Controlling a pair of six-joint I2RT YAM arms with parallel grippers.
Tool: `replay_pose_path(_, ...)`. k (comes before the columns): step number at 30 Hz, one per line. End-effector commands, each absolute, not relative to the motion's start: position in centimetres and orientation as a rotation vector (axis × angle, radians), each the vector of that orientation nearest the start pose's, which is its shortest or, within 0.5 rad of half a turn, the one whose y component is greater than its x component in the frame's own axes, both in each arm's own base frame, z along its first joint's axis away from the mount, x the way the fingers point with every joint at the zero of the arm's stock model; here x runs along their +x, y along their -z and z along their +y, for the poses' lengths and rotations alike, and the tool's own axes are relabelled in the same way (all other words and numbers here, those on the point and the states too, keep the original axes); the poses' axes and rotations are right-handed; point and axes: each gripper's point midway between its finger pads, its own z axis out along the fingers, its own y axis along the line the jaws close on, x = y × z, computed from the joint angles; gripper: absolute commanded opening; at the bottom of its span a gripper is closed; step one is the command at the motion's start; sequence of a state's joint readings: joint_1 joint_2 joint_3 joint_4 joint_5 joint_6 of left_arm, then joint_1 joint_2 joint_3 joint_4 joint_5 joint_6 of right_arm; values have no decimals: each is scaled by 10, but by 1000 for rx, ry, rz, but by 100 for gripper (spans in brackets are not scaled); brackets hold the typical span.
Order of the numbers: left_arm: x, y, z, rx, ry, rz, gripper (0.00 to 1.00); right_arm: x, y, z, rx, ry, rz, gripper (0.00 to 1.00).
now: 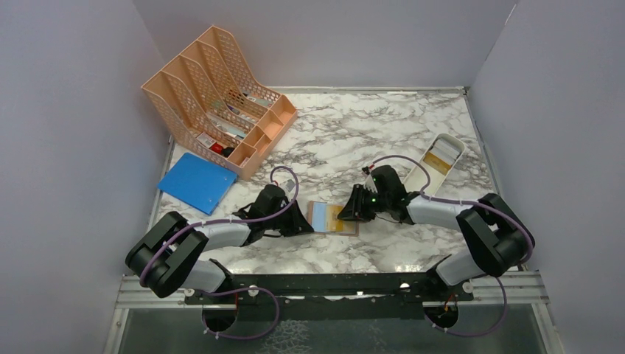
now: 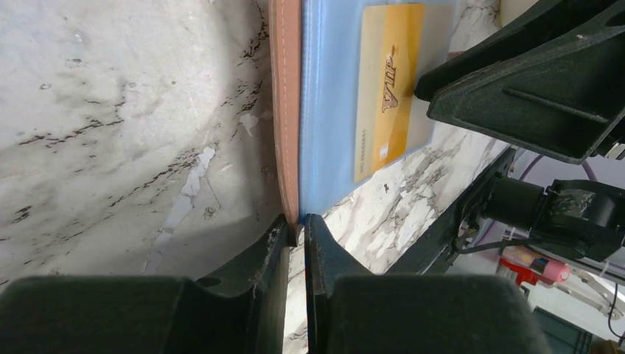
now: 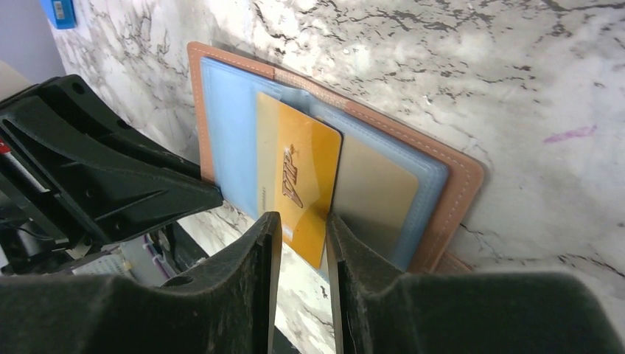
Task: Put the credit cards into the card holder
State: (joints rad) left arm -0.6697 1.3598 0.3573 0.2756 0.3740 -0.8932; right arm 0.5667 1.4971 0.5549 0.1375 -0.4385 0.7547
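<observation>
Marble tabletop [image 1: 354, 140]: your left gripper [image 2: 296, 228] pinches the pinkish-tan leather card holder [image 2: 286, 110]; right gripper [image 3: 301, 221], parted at lower centre, faces the gold plastic card [image 3: 309, 169] end-on.

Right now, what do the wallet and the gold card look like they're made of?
The wallet looks like tan leather or imitation, matte, with stitching along its edge. The gold card seems glossy plastic: it shines and carries printed VIP lettering.

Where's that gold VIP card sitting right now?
The gold card sits partly tucked into a blue pocket of the open wallet, mid-frame in the top view, between the left gripper and the right gripper.
</observation>
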Motion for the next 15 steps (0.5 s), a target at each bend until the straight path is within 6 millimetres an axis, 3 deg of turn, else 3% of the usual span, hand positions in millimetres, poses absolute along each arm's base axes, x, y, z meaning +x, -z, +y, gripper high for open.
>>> replay_pose_path(1, 177, -45, -268, -16, 1211, 2515, 17, 220, -25, 243, -1, -943, 2628, 34)
replay_pose_path(15, 175, -45, -274, 13, 1227, 2528, 19, 213, -27, 279, -39, -1113, 2617, 35)
